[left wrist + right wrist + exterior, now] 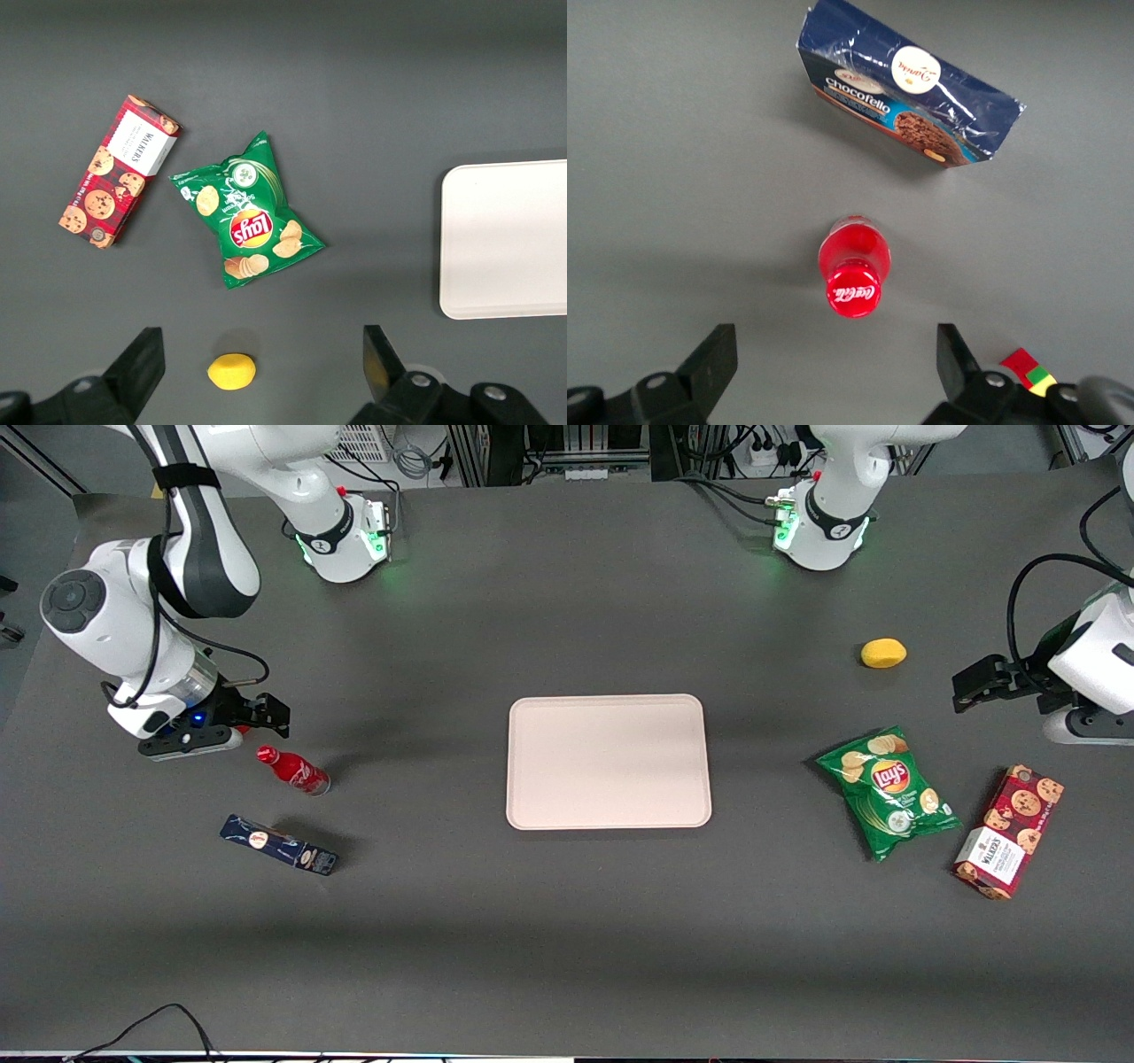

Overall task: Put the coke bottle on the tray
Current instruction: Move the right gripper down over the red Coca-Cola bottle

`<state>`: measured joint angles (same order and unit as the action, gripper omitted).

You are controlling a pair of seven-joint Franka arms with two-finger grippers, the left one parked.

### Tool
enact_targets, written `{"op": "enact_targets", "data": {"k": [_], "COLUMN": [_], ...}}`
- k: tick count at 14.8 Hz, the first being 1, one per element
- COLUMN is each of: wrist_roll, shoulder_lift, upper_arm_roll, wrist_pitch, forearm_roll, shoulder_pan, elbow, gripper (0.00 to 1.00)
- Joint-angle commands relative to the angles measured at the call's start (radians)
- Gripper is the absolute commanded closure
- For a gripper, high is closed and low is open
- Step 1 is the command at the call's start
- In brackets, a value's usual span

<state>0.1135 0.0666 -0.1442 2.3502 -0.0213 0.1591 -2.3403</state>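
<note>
The step in hand is judged to be the approach to the pickup: the gripper [232, 724] hangs above the mat near the working arm's end of the table, its fingers [709, 363] spread wide with nothing between them, and it does not touch the coke bottle [294, 770]. The coke bottle appears to stand upright on the mat just beside the gripper and nearer the front camera; in the right wrist view its cap [853, 293] lies between the lines of the two fingers. The next move calls for a descent until the fingers straddle the bottle, then closure on it. The tray [609, 761] lies empty at the middle of the table, well apart from the bottle. A dark blue box [279, 845] lies near the bottle, closer to the front edge. The surface is a dark grey mat [567, 939]; cables and equipment racks line the edge farthest from the front camera.
</note>
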Motion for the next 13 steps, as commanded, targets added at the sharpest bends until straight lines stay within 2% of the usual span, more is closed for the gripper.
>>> {"op": "enact_targets", "data": {"k": [1, 9, 13], "wrist_roll": [0.066, 0.074, 0.074], "shoulder_lift": [-0.045, -0.087, -0.094], "upper_arm_roll": [-0.002, -0.002, -0.002], "wrist_pitch": [0.076, 0.096, 0.096], "forearm_roll": [0.009, 0.009, 0.011], "shoulder_pan": [-0.018, -0.024, -0.024], "elbow": [-0.013, -0.008, -0.002], "gripper": [0.00, 0.00, 0.08]}}
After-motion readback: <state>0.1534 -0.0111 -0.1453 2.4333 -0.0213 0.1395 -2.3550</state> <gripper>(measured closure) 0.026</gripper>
